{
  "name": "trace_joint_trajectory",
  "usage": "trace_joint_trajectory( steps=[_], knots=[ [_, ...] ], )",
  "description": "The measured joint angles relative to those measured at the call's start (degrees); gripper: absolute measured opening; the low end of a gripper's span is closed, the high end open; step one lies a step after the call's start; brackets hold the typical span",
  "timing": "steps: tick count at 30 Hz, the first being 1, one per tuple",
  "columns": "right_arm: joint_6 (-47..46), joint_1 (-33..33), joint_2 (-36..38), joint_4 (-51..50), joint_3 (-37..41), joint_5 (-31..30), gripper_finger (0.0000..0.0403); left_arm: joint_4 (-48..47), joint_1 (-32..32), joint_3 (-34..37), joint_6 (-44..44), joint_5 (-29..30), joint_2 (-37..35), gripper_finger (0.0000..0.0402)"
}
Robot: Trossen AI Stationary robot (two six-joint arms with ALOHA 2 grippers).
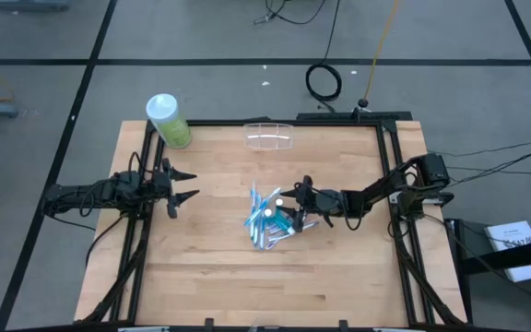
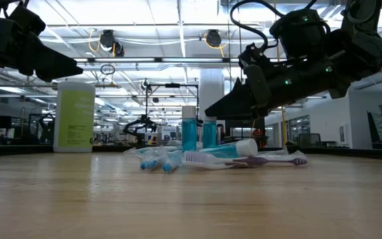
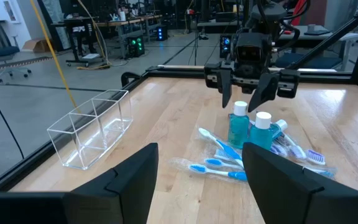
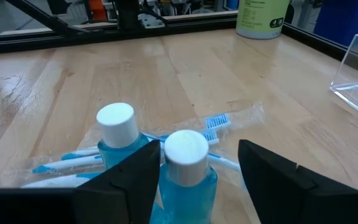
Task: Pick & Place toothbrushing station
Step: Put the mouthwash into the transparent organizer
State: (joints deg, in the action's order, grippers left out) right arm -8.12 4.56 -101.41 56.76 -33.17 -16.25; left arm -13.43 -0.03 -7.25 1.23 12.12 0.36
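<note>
Wooden tabletop [image 1: 339, 277] inspected from four views. Heap of task items found at mid-tabletop, slightly right of centre: two small blue bottles [image 4: 185, 168] with white caps standing upright side by side with a small gap between them, ringed by blue toothbrushes [image 3: 216, 168], some in clear wrappers, lying flat. White and purple toothbrush [image 2: 244, 160] lying at the right edge of the heap in the low view, beside a small white-capped tube [image 2: 234, 150] on its side.

Right gripper [image 1: 295, 201] hovering just right of the heap, above the bottles, fingers about half open, nothing pinched; nearer bottle seen between the two finger tips in the right wrist view, not touched.

Left gripper [image 1: 184, 184] parked at the left side of the tabletop, well apart from the heap, raised off the surface, fingers spread, nothing held.

Clear plastic container [image 1: 269, 136], empty, standing at the far edge near centre. Light-green bottle [image 1: 168, 120] with white cap upright at the far left corner.
</note>
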Motion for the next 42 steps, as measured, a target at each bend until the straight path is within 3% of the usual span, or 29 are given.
trace_joint_trajectory(
  steps=[42],
  knots=[
    [-0.2,0.0,0.0,-1.3,0.0,0.0,0.0196,0.0,0.0,0.0,0.0,0.0,0.0,0.0241]
  ],
)
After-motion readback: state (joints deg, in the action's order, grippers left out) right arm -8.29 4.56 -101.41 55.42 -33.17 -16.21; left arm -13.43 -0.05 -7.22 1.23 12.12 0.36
